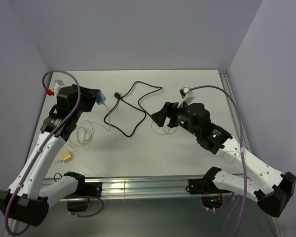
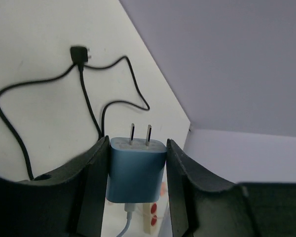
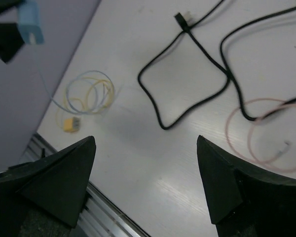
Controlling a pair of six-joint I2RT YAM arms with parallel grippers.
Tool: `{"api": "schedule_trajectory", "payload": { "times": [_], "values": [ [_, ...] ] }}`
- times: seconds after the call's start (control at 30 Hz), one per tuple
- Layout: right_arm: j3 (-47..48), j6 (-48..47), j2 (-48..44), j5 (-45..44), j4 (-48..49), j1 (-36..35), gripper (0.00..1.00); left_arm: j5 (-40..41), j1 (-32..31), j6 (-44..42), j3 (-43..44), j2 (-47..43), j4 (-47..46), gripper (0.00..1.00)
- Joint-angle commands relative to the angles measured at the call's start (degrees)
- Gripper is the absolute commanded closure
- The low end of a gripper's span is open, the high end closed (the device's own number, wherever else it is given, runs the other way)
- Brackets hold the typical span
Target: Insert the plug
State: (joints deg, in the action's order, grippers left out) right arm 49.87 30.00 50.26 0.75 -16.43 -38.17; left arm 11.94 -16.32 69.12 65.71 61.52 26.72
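My left gripper is shut on a blue two-prong charger plug, held off the table with its metal prongs pointing away from the wrist; the gripper also shows in the left wrist view. A thin white cable leaves the back of the plug. The plug also shows in the top view and at the upper left of the right wrist view. My right gripper is open and empty above the table's middle, and it shows in the right wrist view. No socket is identifiable.
A black cable with a small end connector loops across the table's middle. A pink cable loop lies under my right arm. A coil of thin wires and a yellow connector lie at the left front.
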Motion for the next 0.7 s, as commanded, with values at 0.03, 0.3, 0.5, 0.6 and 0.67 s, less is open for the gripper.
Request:
{"api": "schedule_trajectory", "payload": {
  "times": [0.03, 0.3, 0.5, 0.6, 0.67],
  "values": [
    [2.41, 4.02, 7.19, -4.08, 23.08, -9.53, 0.12, -3.25, -3.18, 11.03, -11.10, -10.94, -4.48, 1.00],
    [14.99, -2.13, 25.75, -18.85, 27.40, -24.57, 0.15, -3.68, -7.94, 19.38, -16.22, -17.22, -5.62, 1.00],
    [16.14, -3.98, 32.18, -27.11, 34.17, -29.76, 0.19, -5.08, -9.61, 23.25, -20.53, -19.41, -7.82, 1.00],
    [16.92, -4.07, 34.81, -29.75, 35.23, -30.29, 0.25, -6.40, -9.70, 23.95, -21.15, -19.68, -8.61, 1.00],
    [17.28, -3.98, 35.78, -31.33, 35.49, -30.47, 0.27, -6.93, -9.61, 24.39, -20.80, -19.68, -8.44, 1.00]
  ]
}}
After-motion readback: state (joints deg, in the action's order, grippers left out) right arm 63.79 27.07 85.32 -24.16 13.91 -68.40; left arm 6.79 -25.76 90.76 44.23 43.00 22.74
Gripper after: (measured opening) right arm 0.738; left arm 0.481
